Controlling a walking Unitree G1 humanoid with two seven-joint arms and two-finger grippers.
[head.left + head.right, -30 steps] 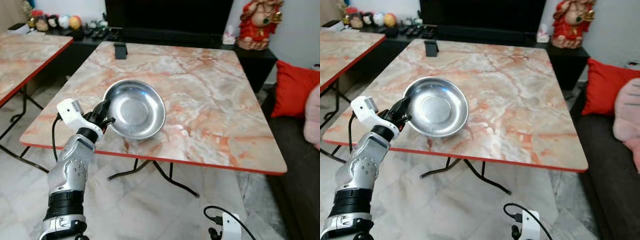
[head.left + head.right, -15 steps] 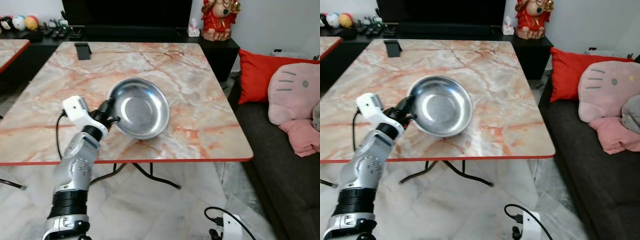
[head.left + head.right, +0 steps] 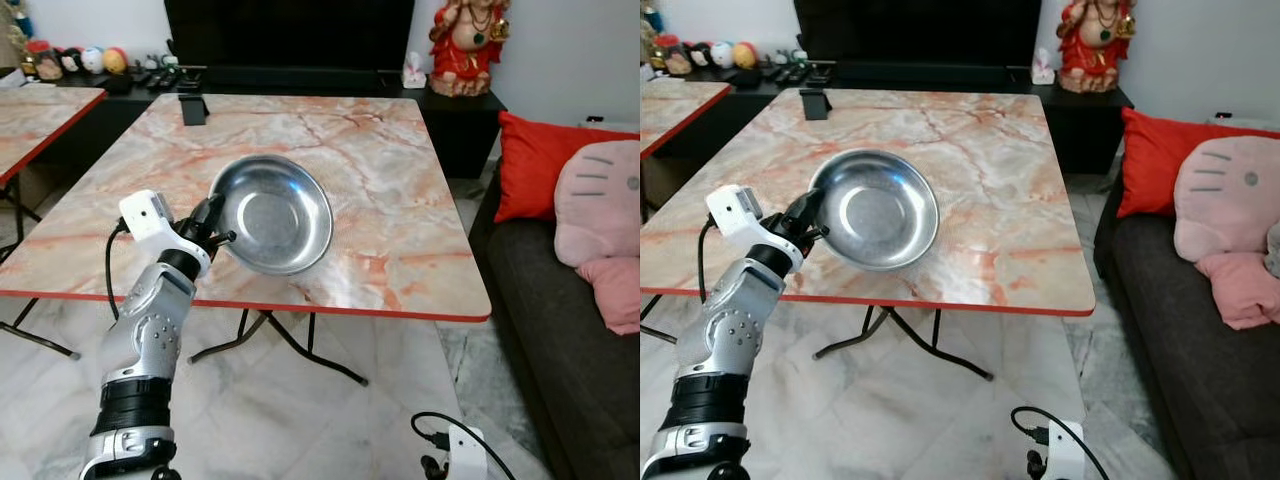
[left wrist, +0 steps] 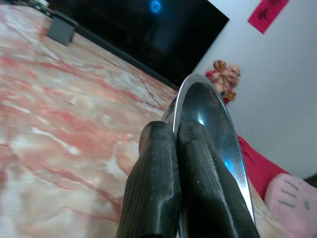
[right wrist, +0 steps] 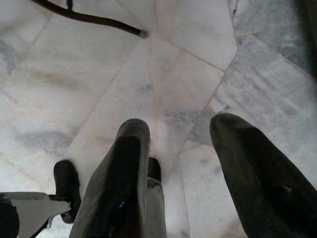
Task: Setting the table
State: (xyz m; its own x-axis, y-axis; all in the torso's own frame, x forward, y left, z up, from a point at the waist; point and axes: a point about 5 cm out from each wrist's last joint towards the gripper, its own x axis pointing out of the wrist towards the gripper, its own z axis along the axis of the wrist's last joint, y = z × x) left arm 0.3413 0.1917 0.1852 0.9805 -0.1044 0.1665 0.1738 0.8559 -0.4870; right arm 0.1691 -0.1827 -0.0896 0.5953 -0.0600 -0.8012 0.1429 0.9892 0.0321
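Marble table (image 3: 400, 180); left hand (image 3: 213, 228) pinching steel bowl (image 3: 272, 214).

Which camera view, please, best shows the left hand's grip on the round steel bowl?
The left wrist view: both fingers pinch the round steel bowl by its rim. The eye views show the left hand at the rim from afar.

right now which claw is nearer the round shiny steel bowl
Left. The left claw is shut on the round shiny steel bowl's rim above the marble table; the right claw hangs open, low over the floor.

second table (image 3: 40, 120) cut off at frame edge, pink cushion (image 3: 600, 205) cropped, shelf trinkets (image 3: 80, 58) indistinct
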